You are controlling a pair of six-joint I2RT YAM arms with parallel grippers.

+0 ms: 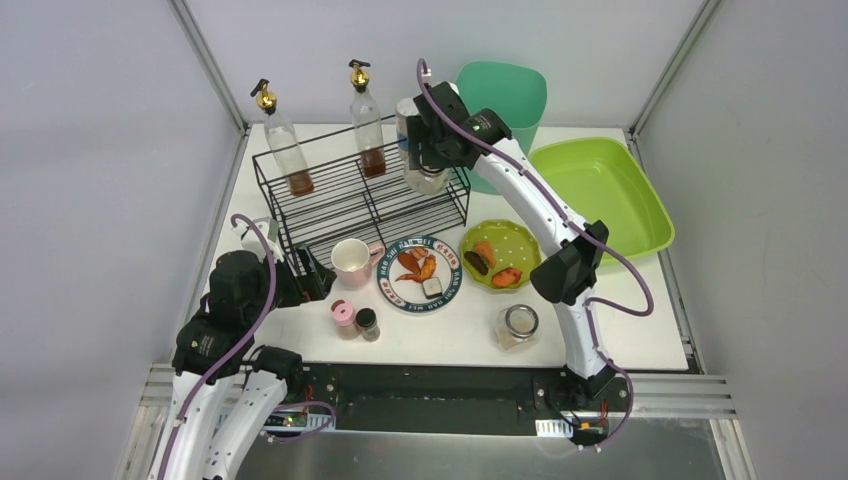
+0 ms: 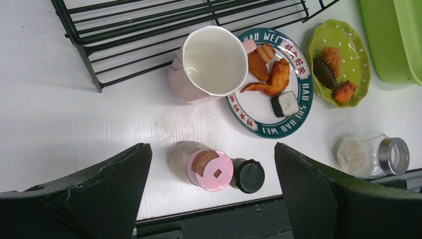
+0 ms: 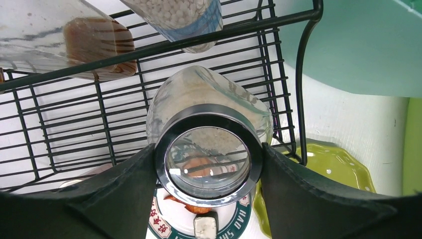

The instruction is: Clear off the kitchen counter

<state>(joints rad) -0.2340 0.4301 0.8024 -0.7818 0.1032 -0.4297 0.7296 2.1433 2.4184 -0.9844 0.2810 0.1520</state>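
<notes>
Nearest me, the left gripper (image 2: 211,147) hung spread wide and empty over a pink-capped shaker (image 2: 209,169) and a black-capped shaker (image 2: 248,175), the two touching. Rightward stood a pink mug (image 2: 209,62), a food plate (image 2: 271,99), a green dish (image 2: 341,62) and a glass jar (image 2: 370,154), upright or tipped I couldn't tell. At the back middle, the right gripper (image 3: 208,164) clamped a clear canister (image 3: 208,124) at the black wire rack (image 3: 249,31). It seemed mid-stowing; next came the release. The kitchen counter (image 1: 450,340), white and matte, lay beneath, crowded along its front
</notes>
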